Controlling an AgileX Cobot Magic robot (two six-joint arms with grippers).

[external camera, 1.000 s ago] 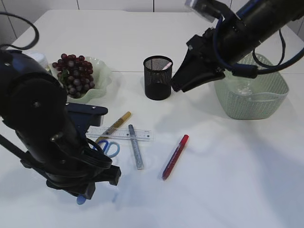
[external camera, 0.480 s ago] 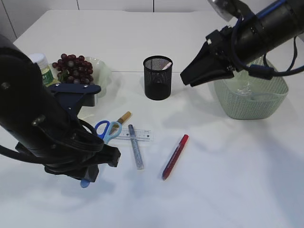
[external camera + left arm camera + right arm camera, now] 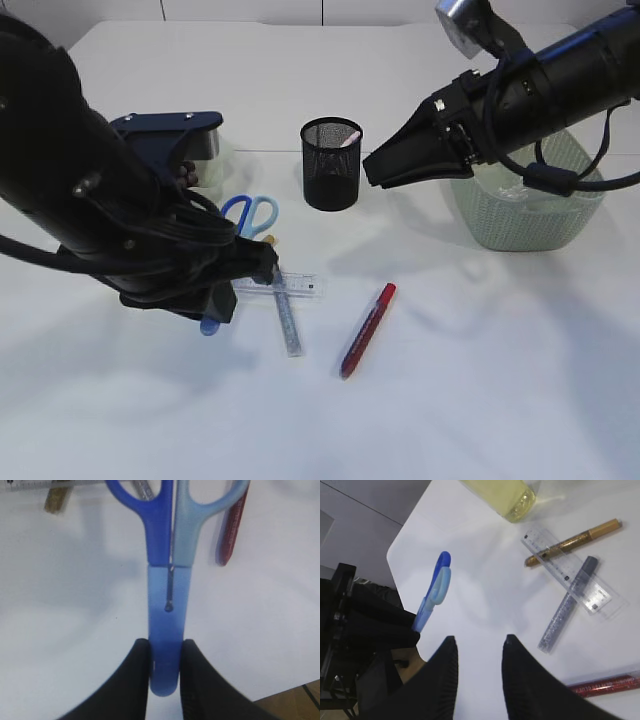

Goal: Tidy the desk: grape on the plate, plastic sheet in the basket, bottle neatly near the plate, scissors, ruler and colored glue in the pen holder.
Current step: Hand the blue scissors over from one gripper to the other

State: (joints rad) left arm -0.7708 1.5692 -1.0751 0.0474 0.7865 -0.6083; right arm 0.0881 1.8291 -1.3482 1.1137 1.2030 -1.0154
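Blue-handled scissors [image 3: 250, 213] have risen off the table since a second ago, clamped by their translucent blade sheath in the left gripper [image 3: 165, 667] (handles up), heading for the black mesh pen holder [image 3: 331, 163]. Right gripper [image 3: 477, 652] hangs parted, empty, beside the green basket [image 3: 528, 215].
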